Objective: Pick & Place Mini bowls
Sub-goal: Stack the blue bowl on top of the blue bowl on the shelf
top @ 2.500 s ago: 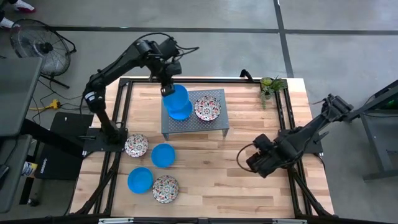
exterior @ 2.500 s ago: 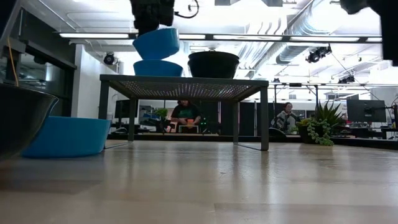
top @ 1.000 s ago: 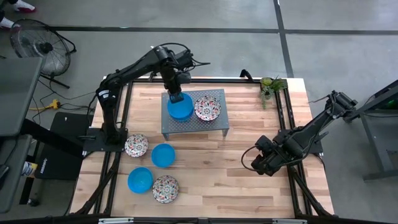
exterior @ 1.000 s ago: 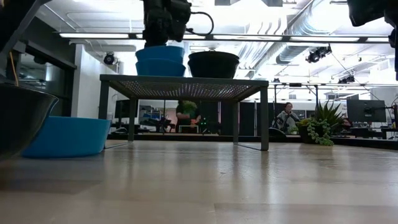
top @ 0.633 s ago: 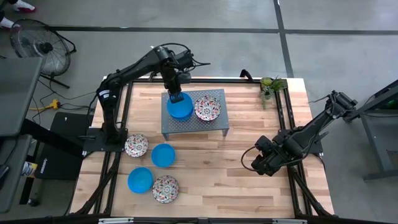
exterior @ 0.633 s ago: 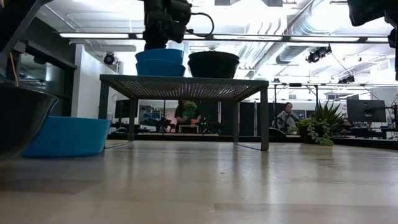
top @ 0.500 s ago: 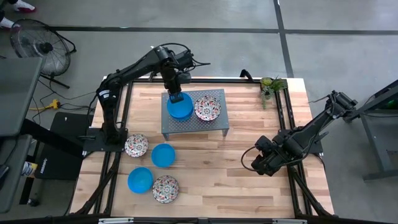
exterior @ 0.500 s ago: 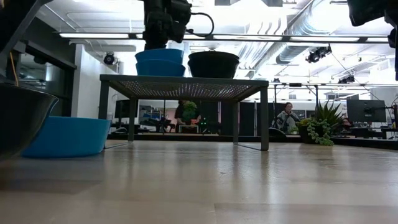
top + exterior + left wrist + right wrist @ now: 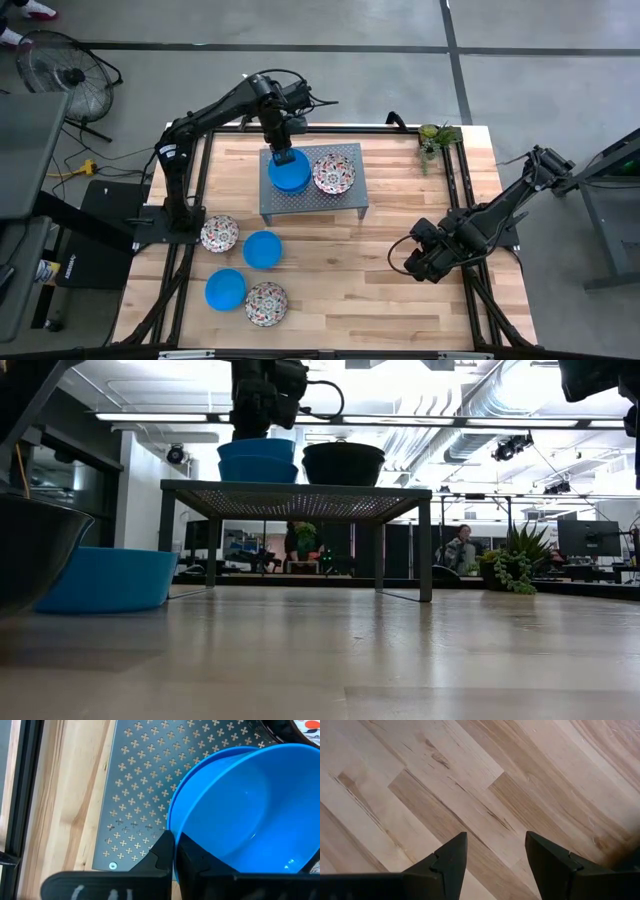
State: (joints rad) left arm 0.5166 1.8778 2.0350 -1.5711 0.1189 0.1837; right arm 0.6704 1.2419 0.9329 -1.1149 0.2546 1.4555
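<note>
Left gripper lowered — left fingers (image 9: 170, 851) clenched on upper blue bowl's (image 9: 240, 815) rim; stacked.

The left gripper (image 9: 281, 152) has carried the plain bright blue mini bowl (image 9: 289, 172) down from a tilted hover and nested it level in the blue bowl (image 9: 257, 469) on the grey perforated metal stand (image 9: 340, 198). The right gripper (image 9: 418, 262) drifted slightly rightward.
</note>
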